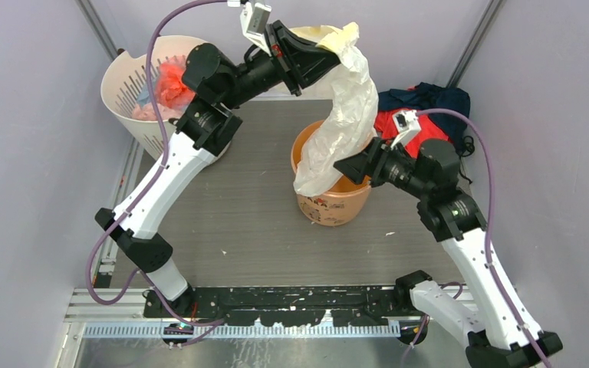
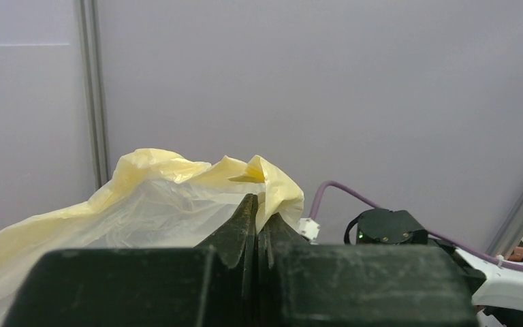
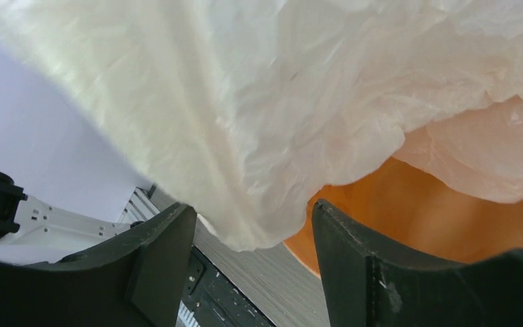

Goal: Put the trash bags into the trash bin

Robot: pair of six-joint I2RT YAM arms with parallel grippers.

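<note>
Because the trash bag [image 1: 347, 107] is longer than the trash bin [image 1: 336, 208] is deep, I have it hung from above rather than laid flat. The left hand [image 1: 330, 47], at upper centre of the top view, is pressed together on the bag's yellow top edge. From that pinch the film drops in one long wrinkled column toward the bin at frame centre. The left wrist view shows the two fingers meeting with the yellow fold caught between them, so this grip carries the bag.

The right hand [image 1: 347, 167] sits low at the right side of the bin's rim, spread and holding nothing. Its wrist view shows the film bulging just above and between the fingers, with the orange wall behind. I judge this placing is meant to guide the loose lower part inward.

The bag's lower end lies at the bin's left rim. Part appears to hang outside, and I cannot tell how much is inside. Risk: thin film may catch on the rim.

The bin stands upright on the bench [image 1: 261, 230], apart from the white basket [image 1: 134, 88] at upper left and the cloth heap [image 1: 426, 103] at upper right.
</note>
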